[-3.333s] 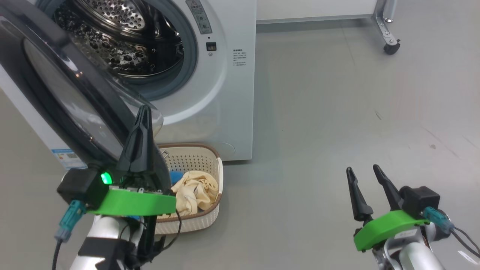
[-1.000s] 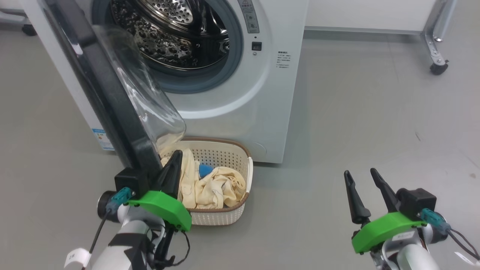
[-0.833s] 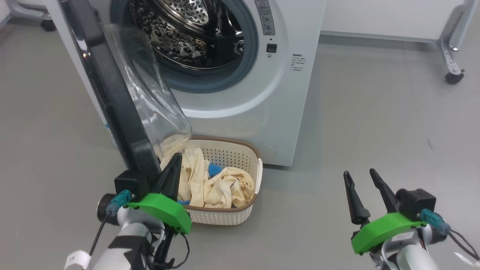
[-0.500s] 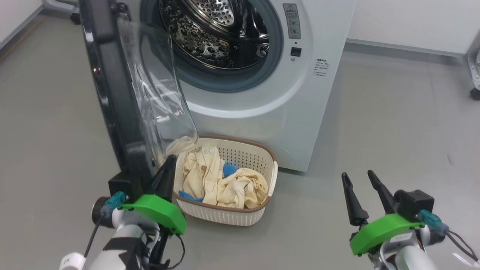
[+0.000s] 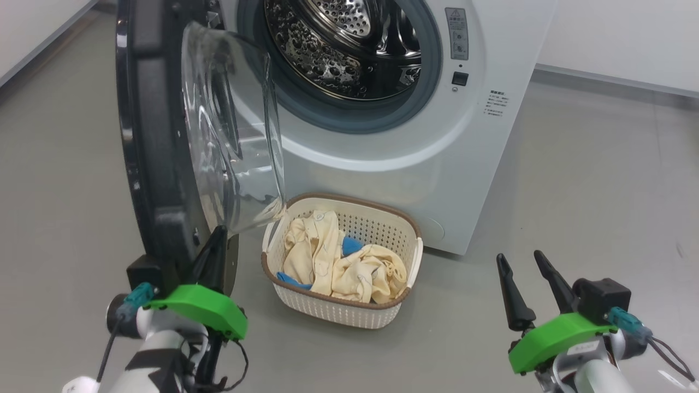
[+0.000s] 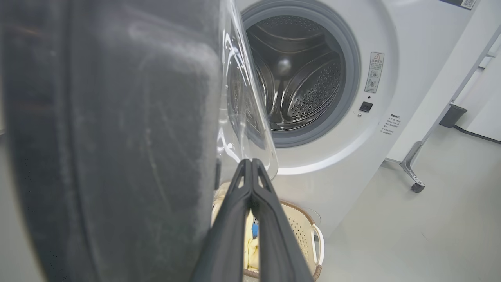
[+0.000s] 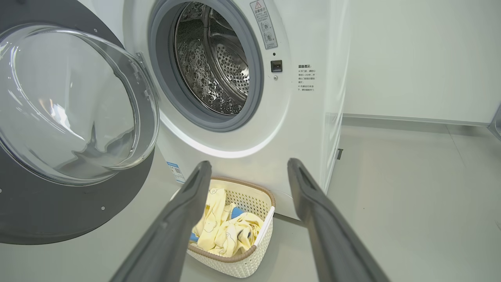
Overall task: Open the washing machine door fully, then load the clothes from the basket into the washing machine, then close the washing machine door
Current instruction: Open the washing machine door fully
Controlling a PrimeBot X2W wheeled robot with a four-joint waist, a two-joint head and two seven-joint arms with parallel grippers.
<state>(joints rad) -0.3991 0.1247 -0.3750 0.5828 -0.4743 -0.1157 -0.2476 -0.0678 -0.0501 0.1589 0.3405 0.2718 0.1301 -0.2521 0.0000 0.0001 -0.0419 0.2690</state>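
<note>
The washing machine [image 5: 393, 164] is white, and its steel drum [image 5: 349, 43] is in plain sight. The washing machine door [image 5: 147, 136] stands swung out to the left, glass bowl [image 5: 235, 136] facing the drum. My left gripper [image 5: 217, 234] is shut and empty, its tips close against the inner side of the door's lower black rim [image 6: 117, 137], at the foot of the glass [image 6: 242, 117]. The cream basket [image 5: 338, 312] sits on the floor in front of the machine with pale yellow clothes [image 5: 333, 262] and a blue piece [image 5: 352, 244] in it. My right gripper [image 5: 519, 256] is open and empty, low right of the basket.
Bare grey floor [image 5: 590, 180] spreads to the right of the machine. A metal frame leg on a caster [image 6: 415, 186] stands beyond the machine's right side, beside a white wall panel [image 7: 411, 58]. The open door takes up the room left of the basket.
The head camera has turned, shifting the whole picture rightward. The door has swung further open to the left, and my shut left gripper has gone left with its lower rim. The right gripper has moved sideways.
</note>
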